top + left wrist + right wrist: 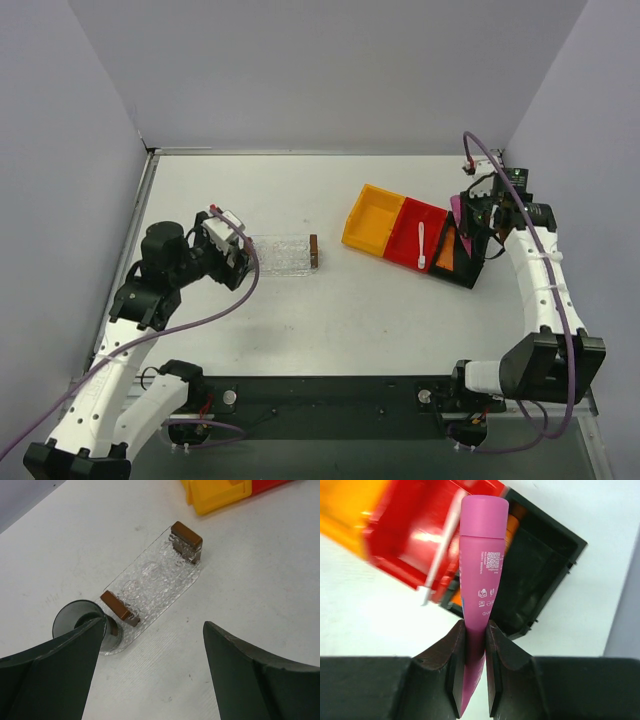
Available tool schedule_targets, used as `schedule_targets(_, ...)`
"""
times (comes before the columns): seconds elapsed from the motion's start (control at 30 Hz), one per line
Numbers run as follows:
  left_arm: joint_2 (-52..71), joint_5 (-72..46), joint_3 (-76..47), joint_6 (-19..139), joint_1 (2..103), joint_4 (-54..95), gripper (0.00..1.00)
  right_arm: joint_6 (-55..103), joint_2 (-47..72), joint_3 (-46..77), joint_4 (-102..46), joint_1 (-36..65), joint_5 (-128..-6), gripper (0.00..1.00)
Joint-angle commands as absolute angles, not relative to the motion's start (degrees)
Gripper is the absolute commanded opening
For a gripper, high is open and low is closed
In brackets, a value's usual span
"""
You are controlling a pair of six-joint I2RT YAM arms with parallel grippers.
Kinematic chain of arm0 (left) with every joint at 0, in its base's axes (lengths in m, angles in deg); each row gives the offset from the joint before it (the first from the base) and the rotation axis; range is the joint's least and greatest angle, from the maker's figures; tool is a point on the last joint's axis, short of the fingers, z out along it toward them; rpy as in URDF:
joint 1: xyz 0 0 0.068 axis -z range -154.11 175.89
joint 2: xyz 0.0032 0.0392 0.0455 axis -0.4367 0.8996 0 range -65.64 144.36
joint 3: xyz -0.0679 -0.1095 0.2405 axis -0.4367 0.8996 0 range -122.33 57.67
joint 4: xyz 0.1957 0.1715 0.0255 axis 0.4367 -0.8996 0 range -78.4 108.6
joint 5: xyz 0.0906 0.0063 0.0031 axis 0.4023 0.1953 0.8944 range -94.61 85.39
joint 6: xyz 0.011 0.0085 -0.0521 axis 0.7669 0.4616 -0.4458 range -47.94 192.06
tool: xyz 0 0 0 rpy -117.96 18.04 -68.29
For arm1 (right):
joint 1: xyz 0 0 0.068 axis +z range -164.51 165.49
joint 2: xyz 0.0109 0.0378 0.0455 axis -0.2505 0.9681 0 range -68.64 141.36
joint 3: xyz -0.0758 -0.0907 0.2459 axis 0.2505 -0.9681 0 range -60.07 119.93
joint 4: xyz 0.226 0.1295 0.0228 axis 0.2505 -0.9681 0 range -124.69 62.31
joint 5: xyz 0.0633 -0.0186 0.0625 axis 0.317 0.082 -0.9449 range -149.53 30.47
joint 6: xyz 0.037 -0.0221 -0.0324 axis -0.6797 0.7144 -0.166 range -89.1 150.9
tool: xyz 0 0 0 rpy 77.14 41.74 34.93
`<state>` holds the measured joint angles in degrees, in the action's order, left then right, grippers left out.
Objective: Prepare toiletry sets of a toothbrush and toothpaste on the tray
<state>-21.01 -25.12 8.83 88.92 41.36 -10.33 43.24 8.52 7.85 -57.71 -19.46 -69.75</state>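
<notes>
**Pink tube pinched over the bins, tray holding only a cup across the table**

The right gripper (472, 630) has its fingers closed tight on the flat end of the pink toothpaste (482, 540), which sticks out cap first over the black bin (540, 565). From above, the arm covers most of it and only a sliver of magenta shows.

A second, orange tube (512, 525) lies in that black bin, mostly hidden behind the pink one. The white toothbrush (422, 245) lies in the red bin (405, 235), with the orange bin (372, 225) on its left. In the right wrist view the brush is only a blur.

The left gripper (152, 630) hangs wide open, holding nothing, over the near end of the tray (155, 580). The tray holds only a dark cup, and stands well apart from the bins. From above, only one wooden block (314, 252) shows, since the gripper hides the other. The cup beside the near block is half covered by a finger.
</notes>
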Motion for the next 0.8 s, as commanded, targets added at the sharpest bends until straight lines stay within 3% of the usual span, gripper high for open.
schedule_targets(0.0,-19.5,-35.27,3.62,87.18,41.71,-4.87,0.91,44.7,3.0,14.54,-65.29,-18.91,-86.41,0.0)
schedule_targets(0.13,-17.74,-41.69,0.54,85.86,41.71,-3.73,0.91,44.79,0.44,17.53,-69.69,-15.31,-91.52,0.0)
schedule_targets(0.43,-15.27,-42.58,-6.75,84.27,43.29,-2.41,0.91,44.08,-0.71,23.24,-74.18,-3.0,-96.34,0.0)
schedule_targets(0.77,-11.77,-34.24,-14.05,92.09,52.78,-6.45,0.9,42.94,4.22,29.22,-77.43,4.38,-101.72,0.0)
